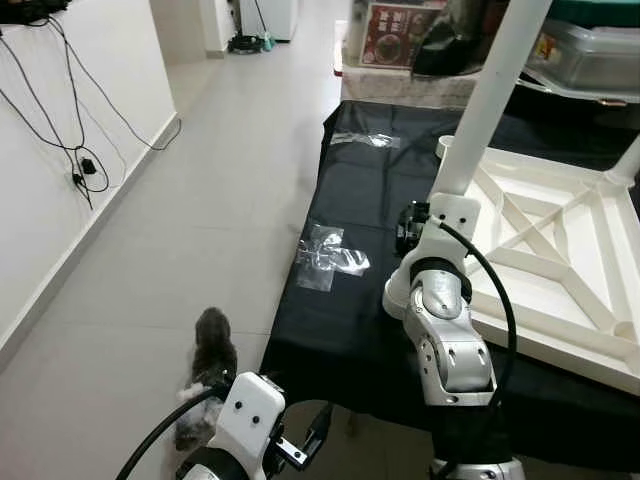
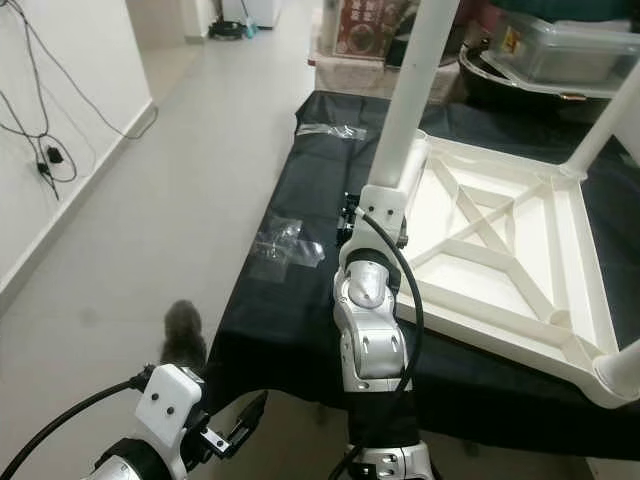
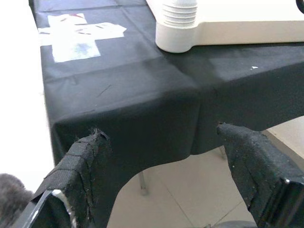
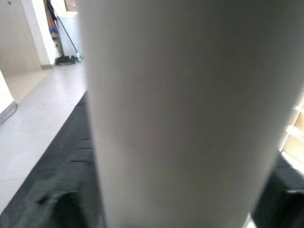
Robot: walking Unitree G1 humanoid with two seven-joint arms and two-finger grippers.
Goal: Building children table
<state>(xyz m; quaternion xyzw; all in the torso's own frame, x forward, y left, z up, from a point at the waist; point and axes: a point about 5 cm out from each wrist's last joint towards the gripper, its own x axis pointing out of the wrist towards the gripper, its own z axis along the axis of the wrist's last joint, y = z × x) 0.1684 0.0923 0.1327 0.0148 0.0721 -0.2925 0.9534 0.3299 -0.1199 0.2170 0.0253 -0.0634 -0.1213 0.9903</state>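
Observation:
A white table top [image 1: 560, 250] lies upside down on a table draped in black cloth [image 1: 350, 330]. One white leg [image 1: 490, 100] stands upright at its near left corner. My right gripper [image 1: 409, 228] is at the base of that leg and shut on it; the leg [image 4: 190, 109] looms close in the right wrist view. Two more legs [image 2: 600, 130] [image 2: 625, 365] stand at other corners. My left gripper [image 3: 161, 142] hangs open, low before the cloth's front edge, holding nothing.
Strips of clear tape lie on the cloth left of the table top. A grey furry thing [image 1: 210, 360] is on the tiled floor by the table's corner. Cables [image 1: 80, 160] hang on the left wall. Boxes and a plastic tub [image 1: 590, 50] stand at the back.

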